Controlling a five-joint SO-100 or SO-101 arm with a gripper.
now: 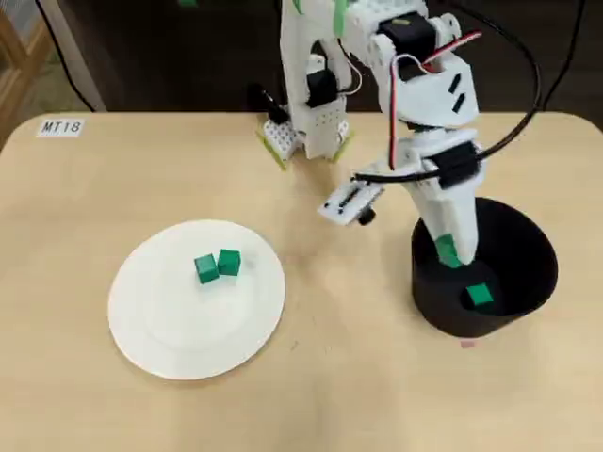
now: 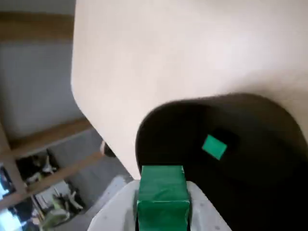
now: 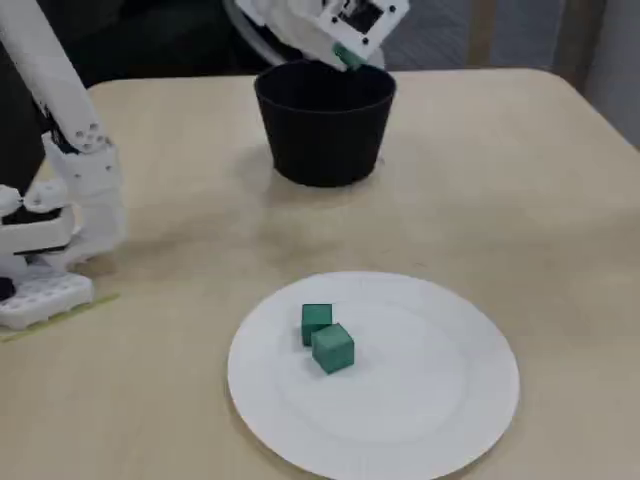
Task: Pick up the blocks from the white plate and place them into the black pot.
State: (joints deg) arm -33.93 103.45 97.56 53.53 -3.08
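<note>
My gripper (image 1: 448, 250) hangs over the left rim of the black pot (image 1: 528, 240), shut on a green block (image 2: 162, 197). That block also shows at the gripper tip in the fixed view (image 3: 347, 57). Another green block (image 1: 480, 295) lies on the pot's floor, and it shows in the wrist view (image 2: 214, 146) too. Two green blocks (image 1: 206, 269) (image 1: 229, 263) sit side by side, touching, near the middle of the white plate (image 1: 170, 325). In the fixed view they are just right of the plate's (image 3: 420, 400) middle.
The arm's white base (image 1: 306, 132) stands at the table's far edge, between plate and pot. A label reading MT18 (image 1: 61, 127) is stuck at the far left corner. Black and red cables (image 1: 523, 113) loop above the pot. Bare tabletop (image 1: 349, 311) lies between plate and pot.
</note>
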